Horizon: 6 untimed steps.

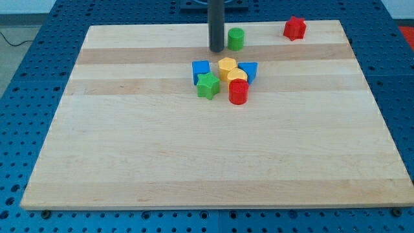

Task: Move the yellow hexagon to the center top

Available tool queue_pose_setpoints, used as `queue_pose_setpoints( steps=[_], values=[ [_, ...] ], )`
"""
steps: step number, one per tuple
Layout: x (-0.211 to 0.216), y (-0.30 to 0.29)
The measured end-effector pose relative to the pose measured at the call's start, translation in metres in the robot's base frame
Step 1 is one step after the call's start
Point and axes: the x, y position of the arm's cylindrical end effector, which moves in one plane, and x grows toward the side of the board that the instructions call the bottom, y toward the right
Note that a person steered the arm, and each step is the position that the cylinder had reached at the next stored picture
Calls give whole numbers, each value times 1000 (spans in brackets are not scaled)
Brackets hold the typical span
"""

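The yellow hexagon (227, 66) lies in a cluster a little above the board's middle. A second yellow block (237, 77) touches it at its lower right. My tip (216, 50) stands above the cluster, just up and left of the yellow hexagon, apart from it. A green cylinder (235, 39) stands right beside the rod on its right.
A blue cube (201, 70), a green star (207, 85), a red cylinder (239, 92) and a blue block (249, 70) crowd around the yellow blocks. A red star-like block (294, 28) sits near the top right. The wooden board (194, 162) lies on a blue pegboard table.
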Motion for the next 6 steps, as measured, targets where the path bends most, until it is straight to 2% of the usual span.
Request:
queue_pose_setpoints(
  steps=[2, 3, 4, 5, 6],
  values=[
    [-18, 104],
    [-18, 83],
    [-3, 29],
    [26, 15],
    [28, 15]
  ],
)
